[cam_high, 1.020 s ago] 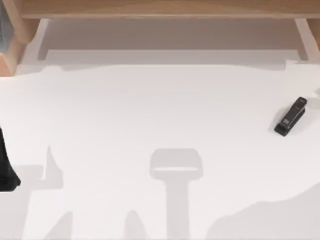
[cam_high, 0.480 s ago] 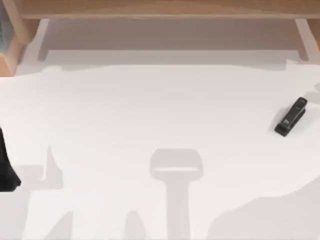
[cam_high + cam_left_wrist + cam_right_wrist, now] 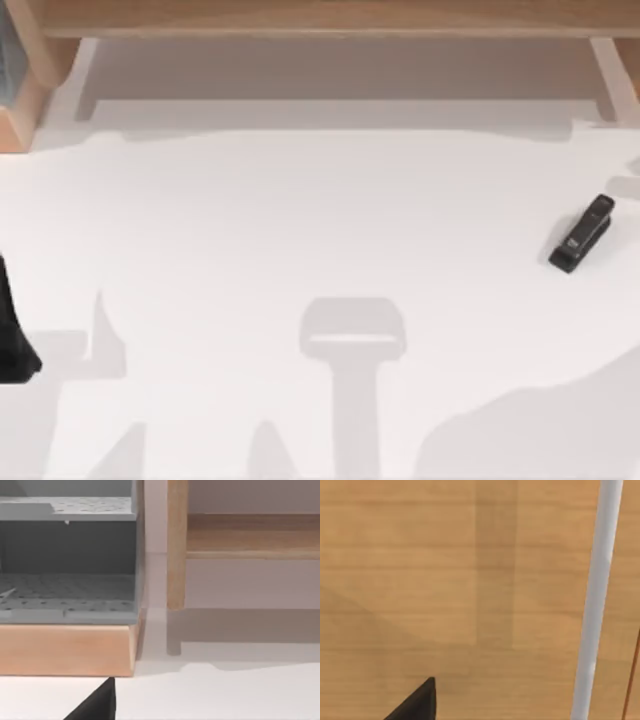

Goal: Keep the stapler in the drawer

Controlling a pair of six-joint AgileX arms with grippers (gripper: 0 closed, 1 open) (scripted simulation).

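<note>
Stapler (image 3: 582,234) lies loose, angled, at table's (image 3: 300,220) right edge, untouched; left arm (image 3: 12,330) parked far left; claw states cannot be told; best approach: right arm descends aligned across its slim width, grips mid-body.

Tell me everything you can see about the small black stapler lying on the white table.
The small, slim black stapler lies flat on the white table, near the top view's right edge. It is elongated and set on a diagonal, one end pointing toward the far right, the other toward the near left. A small pale label mark sits on its top. The finish looks dark and matte. Nothing touches it but the table, and no gripper is near it.
</note>
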